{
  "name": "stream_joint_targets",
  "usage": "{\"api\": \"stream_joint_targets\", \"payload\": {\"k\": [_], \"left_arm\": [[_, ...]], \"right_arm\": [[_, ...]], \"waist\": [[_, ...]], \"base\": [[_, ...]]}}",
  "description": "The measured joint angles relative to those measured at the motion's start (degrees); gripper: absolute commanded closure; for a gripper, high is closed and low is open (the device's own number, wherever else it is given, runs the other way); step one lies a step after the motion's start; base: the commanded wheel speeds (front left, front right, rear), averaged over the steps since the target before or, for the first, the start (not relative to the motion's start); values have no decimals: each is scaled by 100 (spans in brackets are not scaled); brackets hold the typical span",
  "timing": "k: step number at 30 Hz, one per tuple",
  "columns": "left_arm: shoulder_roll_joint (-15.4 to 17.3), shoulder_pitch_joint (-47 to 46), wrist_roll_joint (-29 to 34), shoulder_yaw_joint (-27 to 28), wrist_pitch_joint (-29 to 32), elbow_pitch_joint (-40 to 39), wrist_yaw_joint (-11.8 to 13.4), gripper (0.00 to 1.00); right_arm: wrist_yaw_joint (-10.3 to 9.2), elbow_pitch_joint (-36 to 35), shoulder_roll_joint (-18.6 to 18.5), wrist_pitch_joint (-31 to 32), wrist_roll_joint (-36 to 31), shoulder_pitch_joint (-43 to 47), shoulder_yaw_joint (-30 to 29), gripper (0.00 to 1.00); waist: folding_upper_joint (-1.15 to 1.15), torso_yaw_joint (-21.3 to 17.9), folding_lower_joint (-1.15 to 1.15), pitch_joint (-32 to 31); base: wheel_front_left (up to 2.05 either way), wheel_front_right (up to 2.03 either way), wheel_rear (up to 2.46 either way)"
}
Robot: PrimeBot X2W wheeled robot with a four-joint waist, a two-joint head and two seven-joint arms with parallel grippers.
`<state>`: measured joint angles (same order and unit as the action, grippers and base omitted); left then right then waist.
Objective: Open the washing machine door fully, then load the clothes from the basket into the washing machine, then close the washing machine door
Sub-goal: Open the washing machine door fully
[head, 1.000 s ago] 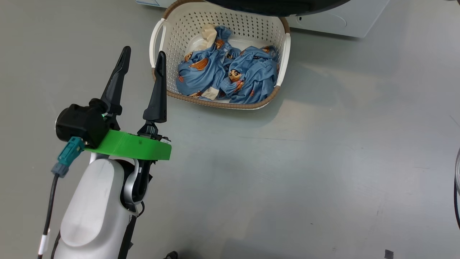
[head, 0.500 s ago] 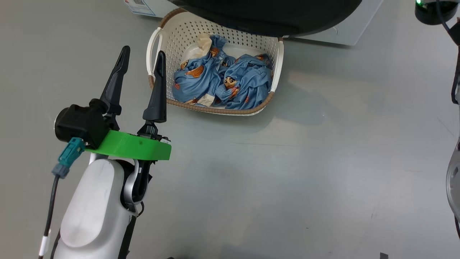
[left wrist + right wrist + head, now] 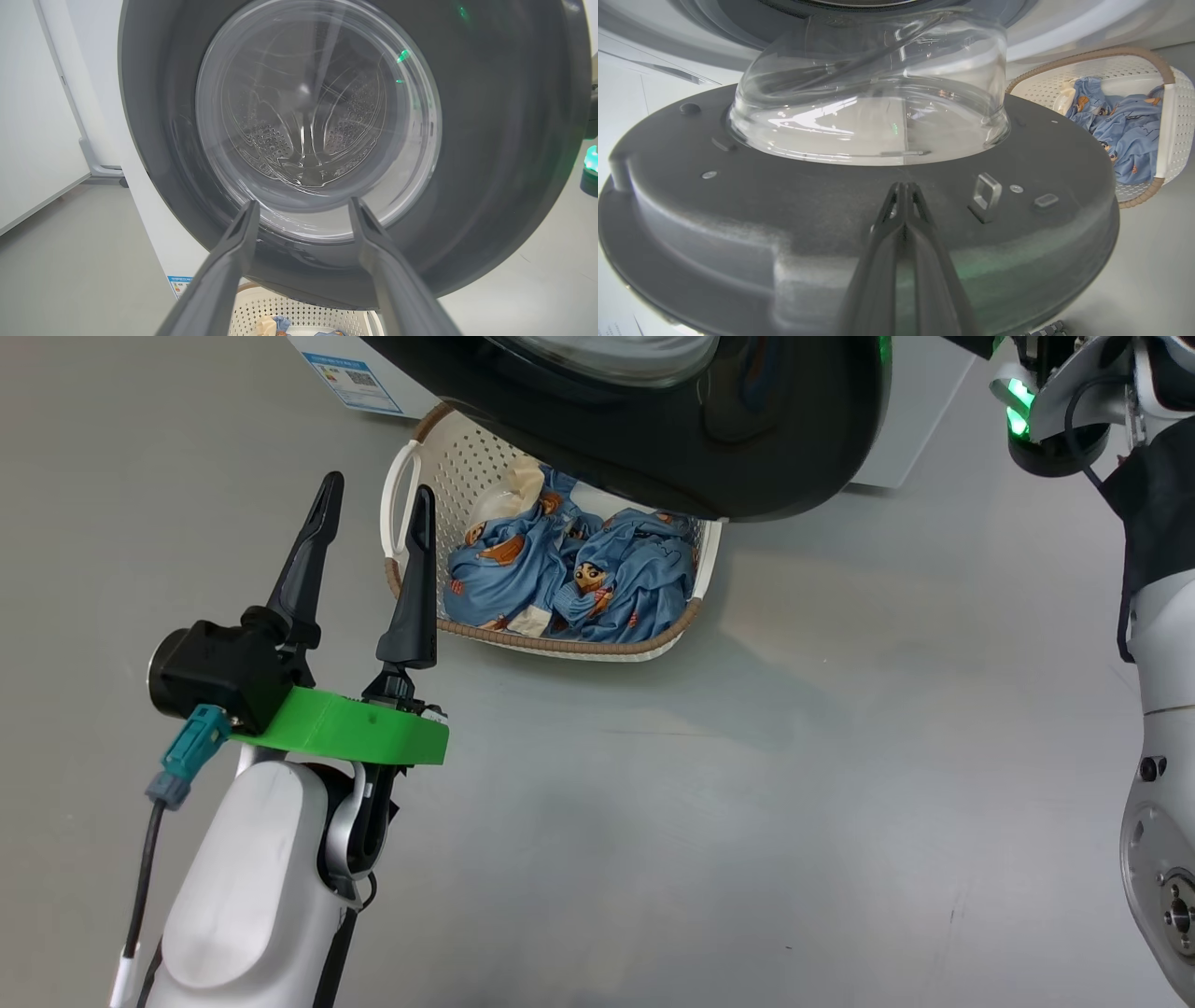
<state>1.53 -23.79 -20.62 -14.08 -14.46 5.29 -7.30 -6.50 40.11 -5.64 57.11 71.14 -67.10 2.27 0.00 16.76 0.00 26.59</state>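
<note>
The washing machine door [image 3: 728,439] stands partly open, its black rim hanging over the far half of the basket [image 3: 400,504]. Blue printed clothes [image 3: 579,583] lie heaped in the basket. My left gripper [image 3: 378,485] is open and empty, just left of the basket. In the left wrist view the left gripper [image 3: 303,203] points at the door's outer glass [image 3: 317,116], with the steel drum visible through it. My right gripper [image 3: 903,186] is shut, its tips against the door's inner dark rim [image 3: 761,200] below the glass bowl [image 3: 868,93].
The washing machine's white body [image 3: 920,420] is behind the door, with a blue label [image 3: 350,383] at its lower corner. The right arm [image 3: 1158,644] runs down the right edge of the head view. A metal latch loop [image 3: 985,191] sticks up from the door's inner rim. Grey floor surrounds the basket.
The head camera has shifted. The door's black rim now covers more of the basket than before, and the right arm has come into view at the right edge. The left gripper stays open.
</note>
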Motion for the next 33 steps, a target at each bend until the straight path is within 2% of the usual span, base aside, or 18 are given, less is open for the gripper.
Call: {"api": "stream_joint_targets", "payload": {"k": [15, 33], "left_arm": [[23, 252, 0, -60, 0, 43, 0, 0], [113, 497, 0, -60, 0, 37, 0, 0]], "right_arm": [[42, -646, 63, 805, 315, 814, 359, 100], [31, -1564, 159, 1017, 760, 1637, 818, 100]], "waist": [[0, 104, 0, -363], [0, 134, -1, -605]], "base": [[0, 0, 0], [0, 0, 0]]}}
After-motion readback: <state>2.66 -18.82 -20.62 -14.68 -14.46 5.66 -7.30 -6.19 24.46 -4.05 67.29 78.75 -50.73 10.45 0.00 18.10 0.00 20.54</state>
